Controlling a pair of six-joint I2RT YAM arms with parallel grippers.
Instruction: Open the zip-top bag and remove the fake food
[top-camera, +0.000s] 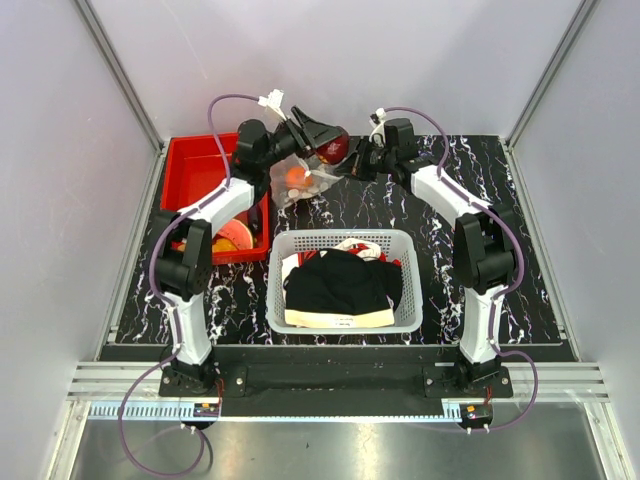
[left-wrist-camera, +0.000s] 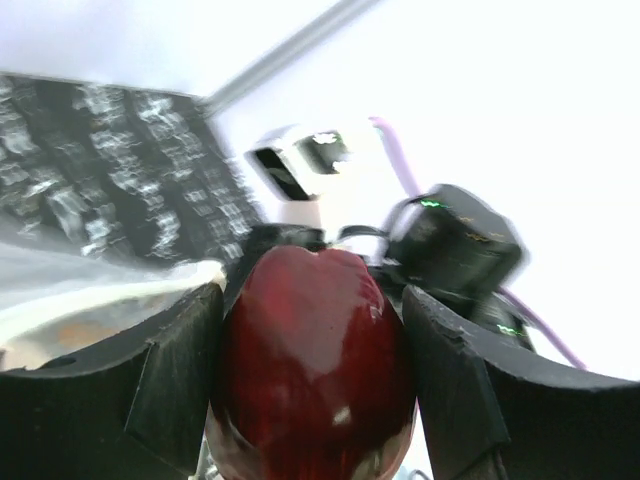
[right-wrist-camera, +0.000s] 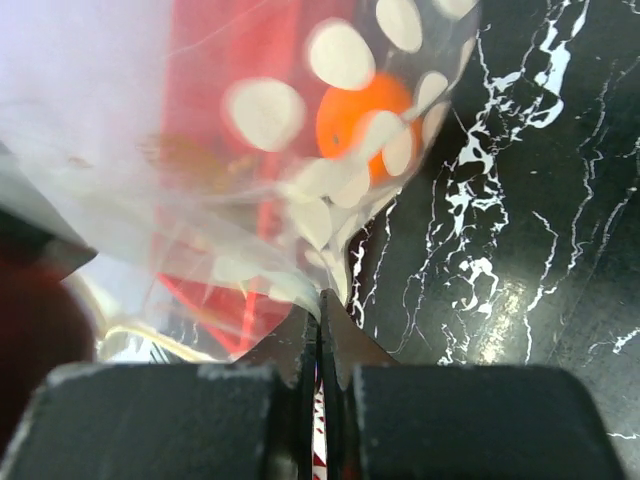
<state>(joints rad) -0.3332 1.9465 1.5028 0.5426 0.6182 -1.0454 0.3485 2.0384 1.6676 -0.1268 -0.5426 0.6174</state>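
1 bag (top-camera: 298, 188) hangs mouth-up above the tabletop (top-camera: 500, 205), edge pinched in the right fingers (right-wrist-camera: 160, 420). Inside: 1 orange fruit (right-wrist-camera: 358, 118). Many pale dots printed on the film. Left fingers (left-wrist-camera: 170, 385) grip 1 red fruit (left-wrist-camera: 315, 360).

Mat: the black white-veined marbled table mat (top-camera: 530, 230) lay across the table, beyond the arm bases.
Bin: the red rectangular plastic bin (top-camera: 190, 160) sat on the mat's far left corner.
Basket: the white mesh plastic basket (top-camera: 345, 238) sat near the middle, between the arms, right of the bin's near end.
Clothes: the black and white folded clothes (top-camera: 338, 282) lay inside the basket.
Bag: the clear crinkly plastic zip-top bag (top-camera: 300, 190) was beyond the basket, just right of the bin.
Bag contents: the orange round toy fruit (right-wrist-camera: 355, 115) lay inside the bag; the pale round dots were printed on its film.
Left gripper: the left gripper (left-wrist-camera: 315, 375) was at the bag's far side, with the dark red glossy toy fruit (left-wrist-camera: 315, 340) clasped between its fingers.
Right gripper: the right gripper (right-wrist-camera: 320, 350) was at the bag's right edge, pinching its film.
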